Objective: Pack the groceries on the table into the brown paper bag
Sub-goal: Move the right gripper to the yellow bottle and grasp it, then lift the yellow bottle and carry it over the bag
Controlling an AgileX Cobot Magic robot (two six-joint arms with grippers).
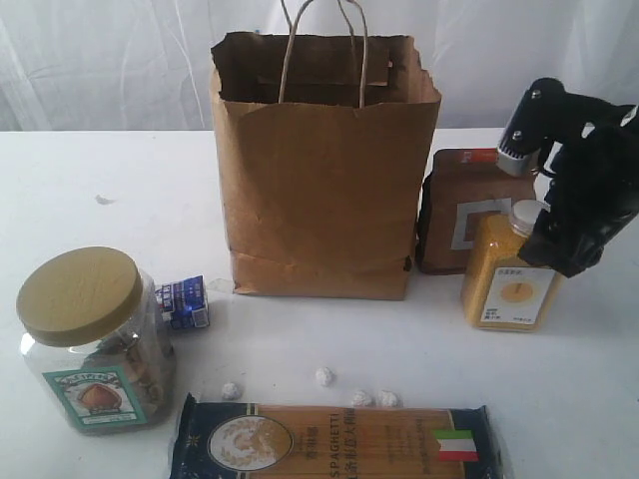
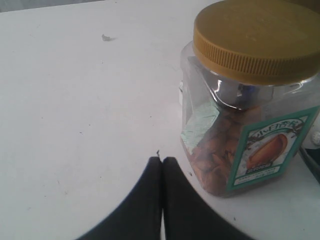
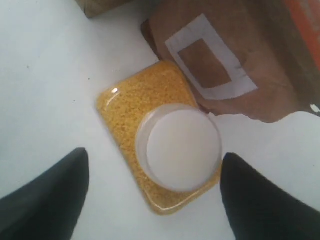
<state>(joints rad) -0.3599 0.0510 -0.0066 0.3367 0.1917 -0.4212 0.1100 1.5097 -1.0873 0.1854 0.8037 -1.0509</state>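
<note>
The brown paper bag (image 1: 319, 170) stands open at the table's (image 1: 120, 200) middle back. Right of it a brown pouch (image 1: 461, 205) leans behind a yellow white-capped bottle (image 1: 507, 271). My right gripper (image 3: 153, 159) hangs open over that bottle (image 3: 129, 102), one finger on each side of its cap (image 3: 181, 144), apart from it. A tan-lidded clear jar (image 1: 92, 339) stands front left. My left gripper (image 2: 162, 161) is shut and empty, low over the table beside the jar (image 2: 250, 100). It is out of the exterior view.
A small blue-white carton (image 1: 186, 302) lies next to the jar. Several tiny foil balls (image 1: 324, 376) are scattered in front of the bag. A blue spaghetti packet (image 1: 339, 444) lies along the front edge. White curtains hang behind the table.
</note>
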